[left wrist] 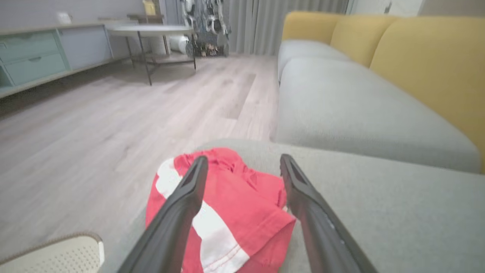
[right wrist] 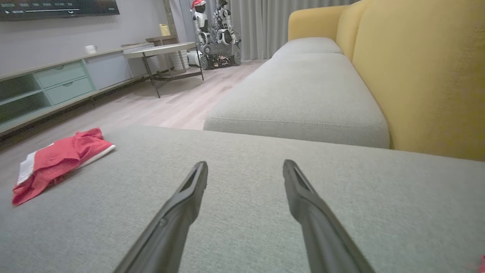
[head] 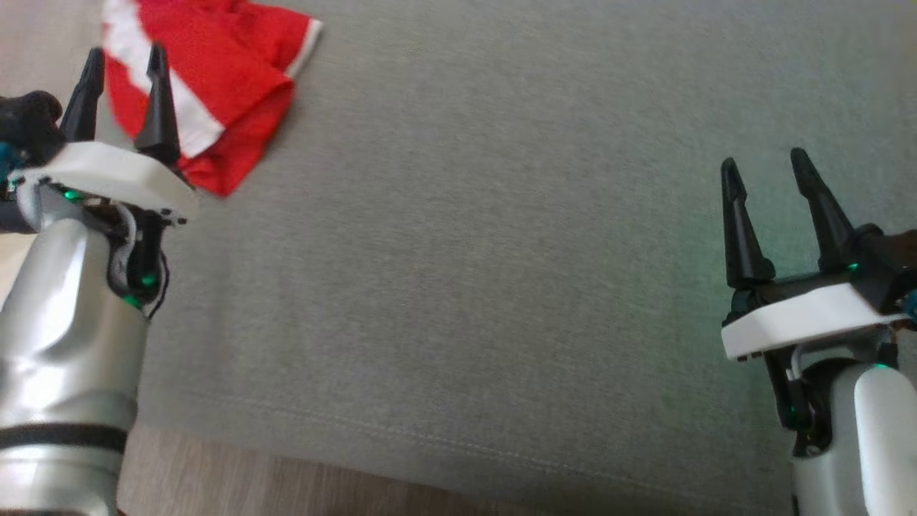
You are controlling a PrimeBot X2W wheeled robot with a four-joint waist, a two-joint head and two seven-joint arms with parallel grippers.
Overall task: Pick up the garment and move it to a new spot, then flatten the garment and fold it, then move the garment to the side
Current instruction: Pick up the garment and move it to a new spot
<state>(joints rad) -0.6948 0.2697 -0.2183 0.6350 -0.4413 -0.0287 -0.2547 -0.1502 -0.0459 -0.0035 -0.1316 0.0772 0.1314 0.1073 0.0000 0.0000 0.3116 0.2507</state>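
red garment [head: 215,79] with white stripe and white hem trim, bunched in loose folds, not flat. it lies on the grey seat cushion [head: 501,251] at the far left corner in head view, close to the cushion's edge where the wood floor [left wrist: 94,125] starts.

left gripper [head: 125,54] sits just at the near side of the garment. jaws spread wide, nothing pinched between them. in left wrist view the two dark fingers [left wrist: 182,212] frame the cloth, and the garment fills the gap between them (cannot tell if the tips touch the fabric or hang just above it).

right gripper [head: 763,161] is at lower right in head view, over bare grey cushion and well apart from the garment. jaws spread too, holding nothing. in right wrist view the garment is far off to the left, near the cushion's edge.

background: yellow backrest [left wrist: 428,64] behind a second grey seat cushion [right wrist: 303,91]. low pale-green cabinet [left wrist: 34,57] along the wall, round side table [left wrist: 151,30] on thin dark legs, grey curtain [right wrist: 257,26], large wheeled robots [right wrist: 216,30] on the floor by the curtain. cream perforated object [left wrist: 57,254] at the bottom left corner of left wrist view; what it is cannot be told.
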